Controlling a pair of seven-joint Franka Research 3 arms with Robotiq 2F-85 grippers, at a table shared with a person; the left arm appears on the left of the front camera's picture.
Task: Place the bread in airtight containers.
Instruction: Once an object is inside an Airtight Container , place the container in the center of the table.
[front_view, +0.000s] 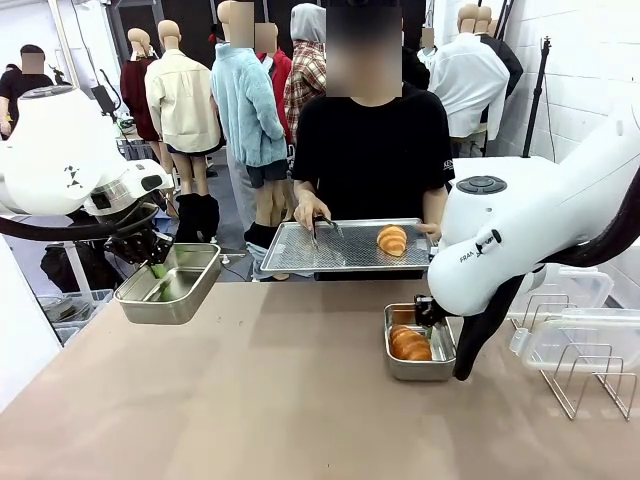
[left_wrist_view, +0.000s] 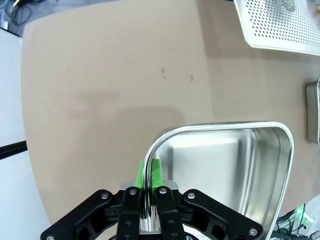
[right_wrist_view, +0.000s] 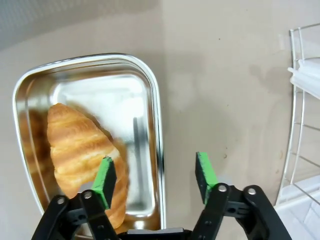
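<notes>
On my feed, one roll (front_view: 409, 343) lies in a container (front_view: 420, 376) right of centre on the tabletop (front_view: 250, 400), the other roll (front_view: 392, 240) on the tray (front_view: 310, 250) behind, a second container (front_view: 170, 290) far left.

The ridged croissant roll (right_wrist_view: 80, 150) is glossy golden-brown. Its rectangular steel pan on the near right (right_wrist_view: 115, 100) is shiny silver, like the rectangular steel pan on the left (left_wrist_view: 225, 165). The far flat steel tray (front_view: 300, 250) is silver, dotted with small holes. The table (front_view: 250, 400) is light brown. The black left gripper (left_wrist_view: 149, 167) and black right gripper (right_wrist_view: 155, 172) have green pads (right_wrist_view: 106, 177).
</notes>
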